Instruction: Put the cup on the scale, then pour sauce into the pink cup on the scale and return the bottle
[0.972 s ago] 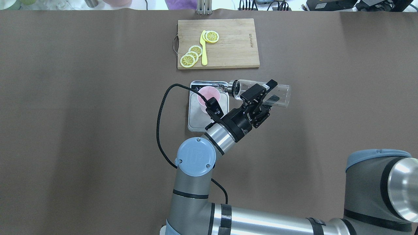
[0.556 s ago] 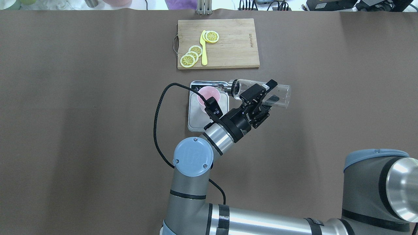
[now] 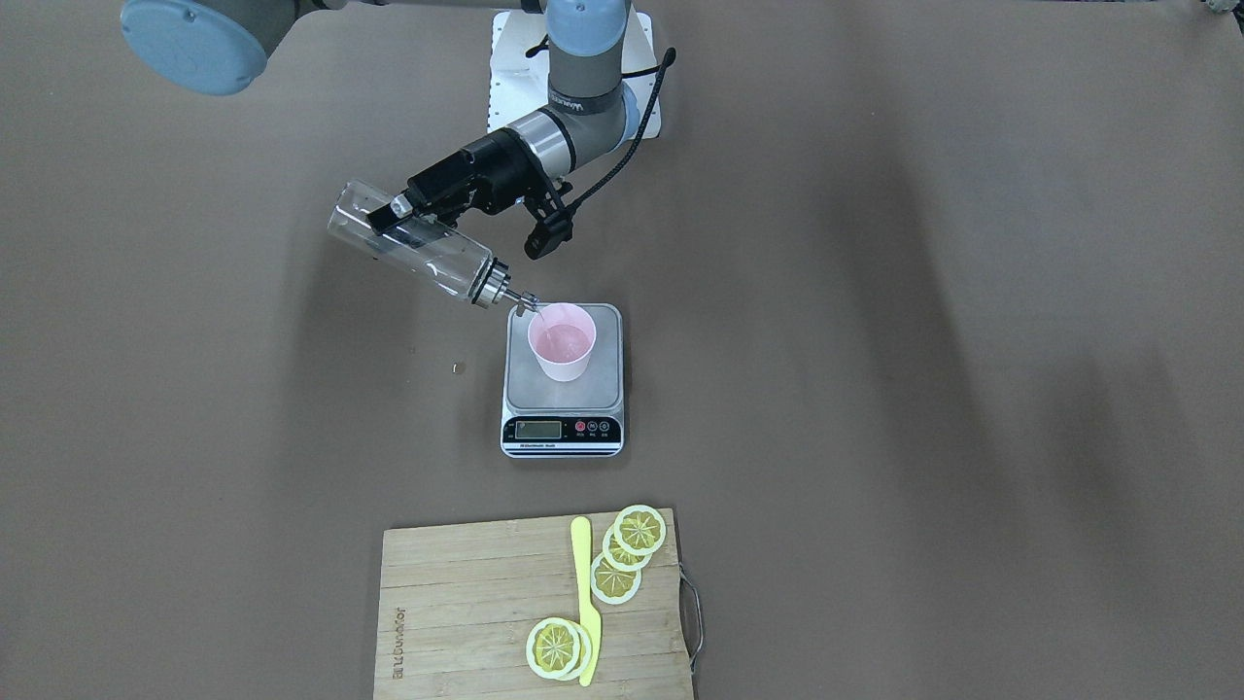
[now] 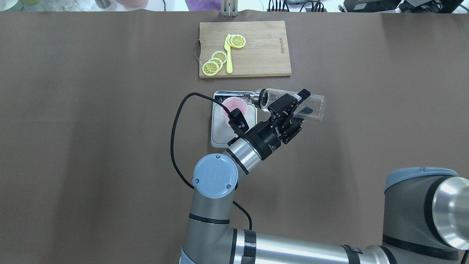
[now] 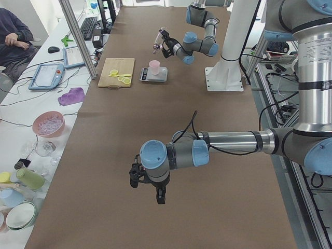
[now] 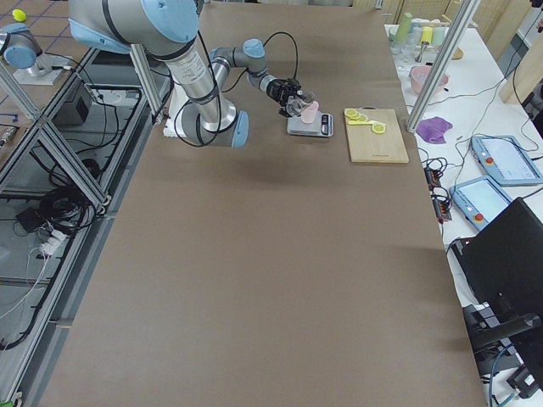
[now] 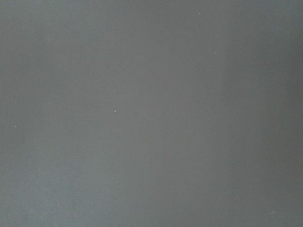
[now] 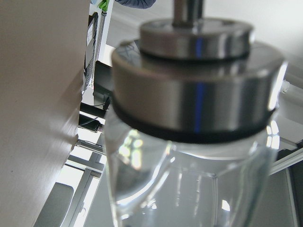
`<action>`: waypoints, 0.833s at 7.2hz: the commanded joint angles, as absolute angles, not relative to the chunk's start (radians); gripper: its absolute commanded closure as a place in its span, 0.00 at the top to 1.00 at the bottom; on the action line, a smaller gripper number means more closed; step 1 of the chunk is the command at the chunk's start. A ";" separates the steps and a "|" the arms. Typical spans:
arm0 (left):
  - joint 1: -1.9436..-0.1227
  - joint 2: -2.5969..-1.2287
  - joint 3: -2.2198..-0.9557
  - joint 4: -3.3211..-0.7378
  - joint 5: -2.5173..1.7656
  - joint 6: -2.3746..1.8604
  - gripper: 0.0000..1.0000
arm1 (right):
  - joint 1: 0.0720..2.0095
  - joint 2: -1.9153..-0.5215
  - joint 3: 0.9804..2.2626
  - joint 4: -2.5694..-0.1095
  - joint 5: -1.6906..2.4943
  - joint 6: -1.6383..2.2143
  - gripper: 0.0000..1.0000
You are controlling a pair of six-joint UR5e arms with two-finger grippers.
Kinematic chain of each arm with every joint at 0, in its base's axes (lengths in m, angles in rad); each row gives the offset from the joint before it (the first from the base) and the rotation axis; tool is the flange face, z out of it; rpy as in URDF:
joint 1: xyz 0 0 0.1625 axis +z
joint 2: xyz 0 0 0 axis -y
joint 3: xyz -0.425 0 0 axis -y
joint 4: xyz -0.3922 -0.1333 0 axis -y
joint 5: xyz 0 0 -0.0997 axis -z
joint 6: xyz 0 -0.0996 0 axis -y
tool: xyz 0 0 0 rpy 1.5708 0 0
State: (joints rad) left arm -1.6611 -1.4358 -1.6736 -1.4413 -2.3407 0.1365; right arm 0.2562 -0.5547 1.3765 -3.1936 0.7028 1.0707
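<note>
The pink cup (image 3: 562,345) (image 4: 234,106) stands upright on the grey platform of the scale (image 3: 603,389) (image 4: 220,136). My right gripper (image 3: 394,228) (image 4: 300,104) is shut on the clear bottle (image 3: 428,255) (image 4: 313,108), which lies tilted with its metal cap (image 8: 199,85) lowest. The spout (image 3: 525,305) sits at the cup's rim. The left gripper (image 5: 150,189) hangs over bare table far from the scale. It shows only in the exterior left view, so I cannot tell whether it is open or shut. The left wrist view holds only plain table.
A wooden cutting board (image 4: 263,51) (image 3: 466,603) with lemon slices and a yellow knife lies beyond the scale. A small speck (image 3: 459,368) lies left of the scale. A person (image 5: 15,36) sits at the side bench with bowls and tablets.
The right arm's elbow has drifted a little to the left, and the bottle's cap end has edged slightly toward the cup. The cup and scale have not moved.
</note>
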 commanded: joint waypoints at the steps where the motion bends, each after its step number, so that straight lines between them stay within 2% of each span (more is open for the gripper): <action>1: -1.660 -1.436 -1.674 -1.440 -2.341 0.137 0.98 | 0.256 -0.554 1.373 -3.201 0.704 1.071 0.00; 6: -1.660 -1.436 -1.672 -1.437 -2.367 0.137 0.98 | 0.256 -0.529 1.347 -3.231 0.707 1.072 0.00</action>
State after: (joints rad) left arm -1.6598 -1.4358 -1.6732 -1.4384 -2.3569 0.1365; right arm 0.2562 -0.5372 1.3549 -3.2277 0.7069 1.0717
